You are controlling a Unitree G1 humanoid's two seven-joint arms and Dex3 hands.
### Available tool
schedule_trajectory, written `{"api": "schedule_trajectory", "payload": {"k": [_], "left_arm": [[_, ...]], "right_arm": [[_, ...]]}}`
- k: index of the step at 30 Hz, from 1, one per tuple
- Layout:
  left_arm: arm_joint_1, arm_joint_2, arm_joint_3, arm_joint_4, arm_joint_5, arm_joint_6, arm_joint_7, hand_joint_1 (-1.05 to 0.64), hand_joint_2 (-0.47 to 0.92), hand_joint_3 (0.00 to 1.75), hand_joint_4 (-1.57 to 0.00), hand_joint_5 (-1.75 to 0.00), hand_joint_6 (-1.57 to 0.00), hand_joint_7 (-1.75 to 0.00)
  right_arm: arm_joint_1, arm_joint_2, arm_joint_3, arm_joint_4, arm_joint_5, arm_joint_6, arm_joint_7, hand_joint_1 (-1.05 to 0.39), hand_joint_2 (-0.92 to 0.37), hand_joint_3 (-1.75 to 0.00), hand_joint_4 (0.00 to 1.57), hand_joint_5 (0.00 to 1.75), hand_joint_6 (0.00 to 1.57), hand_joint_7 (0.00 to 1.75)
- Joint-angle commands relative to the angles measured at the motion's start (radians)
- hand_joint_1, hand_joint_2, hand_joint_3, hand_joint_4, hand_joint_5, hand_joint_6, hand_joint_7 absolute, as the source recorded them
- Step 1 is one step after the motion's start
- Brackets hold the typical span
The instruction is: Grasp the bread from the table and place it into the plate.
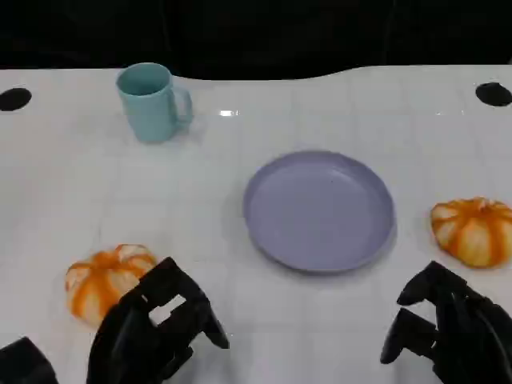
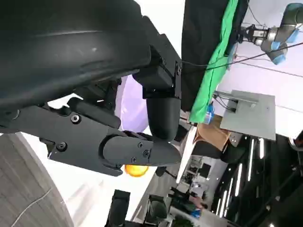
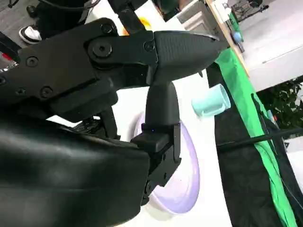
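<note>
1. The white table (image 1: 336, 336) is glossy. Judging by that, a loaf nudged from the side could skate away instead of lifting.
2. The lavender plate (image 1: 320, 210) sits at the centre and holds nothing. Its raised rim could catch a loaf carried in too low and tip it back out.
3. The left hand (image 1: 156, 328) hovers at seven o'clock, fingers apart and holding nothing. It hides the near edge of its loaf, so a blind close might only clip the crust.
4. The right hand (image 1: 448, 324) hovers at five o'clock, fingers loosely spread and empty.
5. Two orange-striped loaves wait: the left bread (image 1: 100, 280) at eight o'clock just beyond the left hand, the right bread (image 1: 474, 230) at three o'clock near the table's edge. Reaching for both risks the arms crowding over the plate.
6. The teal mug (image 1: 152, 102) at eleven o'clock stands well apart; little danger there.
</note>
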Motion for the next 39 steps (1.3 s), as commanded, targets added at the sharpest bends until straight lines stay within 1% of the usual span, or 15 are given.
{"api": "schedule_trajectory", "payload": {"k": [1, 18, 23, 26, 27, 28, 29, 30, 32, 33, 34, 35, 36, 38, 39], "left_arm": [[0.007, 0.01, 0.003, -0.012, 0.001, 0.003, -0.002, -0.6, 0.92, 0.27, -0.67, -1.75, -0.56, -1.5], [0.006, 0.014, 0.006, -0.016, -0.001, 0.012, -0.004, -0.59, 0.92, 0.26, -0.68, -1.75, -0.57, -1.49], [-0.006, 0.022, 0.012, -0.008, 0.004, -0.003, -0.011, -0.59, 0.92, 0.27, -0.65, -1.75, -0.55, -1.49], [-0.013, 0.026, 0.015, -0.001, 0.007, -0.023, -0.019, -0.59, 0.92, 0.27, -0.6, -1.75, -0.55, -1.43], [-0.015, 0.027, 0.014, 0.002, 0.013, -0.038, -0.02, -0.58, 0.92, 0.27, -0.57, -1.69, -0.56, -1.3], [-0.016, 0.028, 0.014, 0.005, 0.019, -0.049, -0.021, -0.58, 0.92, 0.26, -0.56, -1.65, -0.57, -1.21], [-0.017, 0.03, 0.013, 0.007, 0.03, -0.062, -0.017, -0.58, 0.92, 0.26, -0.55, -1.63, -0.58, -1.17], [-0.018, 0.031, 0.012, 0.007, 0.037, -0.07, -0.014, -0.58, 0.92, 0.26, -0.56, -1.56, -0.59, -1.07], [-0.019, 0.031, 0.012, 0.006, 0.044, -0.081, -0.012, -0.58, 0.92, 0.25, -0.56, -1.51, -0.59, -1.0], [-0.019, 0.031, 0.012, 0.004, 0.045, -0.085, -0.012, -0.58, 0.92, 0.23, -0.55, -1.38, -0.61, -0.83], [-0.019, 0.032, 0.012, 0.0, 0.047, -0.088, -0.011, -0.58, 0.92, 0.22, -0.56, -1.33, -0.63, -0.73], [-0.019, 0.034, 0.012, -0.002, 0.049, -0.091, -0.01, -0.59, 0.92, 0.2, -0.56, -1.23, -0.66, -0.59], [-0.019, 0.034, 0.012, -0.003, 0.05, -0.092, -0.01, -0.6, 0.92, 0.19, -0.56, -1.2, -0.67, -0.54], [-0.019, 0.044, 0.01, -0.009, 0.077, -0.109, 0.001, -0.6, 0.92, 0.19, -0.56, -1.17, -0.68, -0.49], [-0.017, 0.058, 0.008, -0.02, 0.113, -0.121, 0.016, -0.61, 0.92, 0.19, -0.54, -1.04, -0.65, -0.38]], "right_arm": [[0.005, -0.008, -0.007, -0.011, 0.006, -0.006, -0.002, -0.52, -0.92, -0.4, 0.63, 1.75, 0.44, 1.63], [0.007, -0.006, -0.005, -0.02, 0.008, 0.003, -0.007, -0.53, -0.92, -0.41, 0.62, 1.75, 0.43, 1.64], [0.005, -0.007, -0.003, -0.015, 0.003, -0.004, -0.003, -0.52, -0.92, -0.42, 0.62, 1.75, 0.44, 1.64], [0.005, -0.007, -0.002, -0.016, 0.002, -0.004, -0.004, -0.52, -0.92, -0.42, 0.62, 1.75, 0.44, 1.64], [0.004, -0.007, -0.002, -0.015, 0.003, -0.006, -0.001, -0.53, -0.92, -0.41, 0.62, 1.75, 0.43, 1.64], [0.004, -0.007, -0.002, -0.014, 0.004, -0.007, 0.0, -0.53, -0.92, -0.41, 0.62, 1.75, 0.43, 1.64], [0.005, -0.006, -0.002, -0.016, 0.005, -0.004, -0.002, -0.53, -0.92, -0.41, 0.62, 1.75, 0.43, 1.64], [0.006, -0.006, -0.002, -0.017, 0.005, -0.003, -0.003, -0.53, -0.92, -0.41, 0.62, 1.75, 0.43, 1.64], [0.006, -0.007, -0.002, -0.017, 0.004, -0.003, -0.003, -0.53, -0.92, -0.41, 0.62, 1.75, 0.43, 1.64], [0.006, -0.007, -0.002, -0.017, 0.003, -0.004, -0.002, -0.53, -0.92, -0.41, 0.62, 1.75, 0.43, 1.64], [0.006, -0.008, -0.002, -0.017, 0.003, -0.004, -0.001, -0.53, -0.92, -0.41, 0.62, 1.75, 0.43, 1.64], [0.006, -0.008, -0.002, -0.017, 0.003, -0.005, -0.001, -0.53, -0.92, -0.41, 0.62, 1.75, 0.43, 1.64], [0.006, -0.008, -0.002, -0.017, 0.003, -0.005, -0.001, -0.53, -0.92, -0.41, 0.62, 1.75, 0.43, 1.64], [0.007, -0.008, -0.002, -0.019, 0.006, -0.003, -0.001, -0.53, -0.92, -0.41, 0.62, 1.75, 0.43, 1.64], [0.009, -0.006, -0.003, -0.022, 0.007, 0.001, -0.004, -0.53, -0.92, -0.41, 0.62, 1.75, 0.43, 1.64]]}}
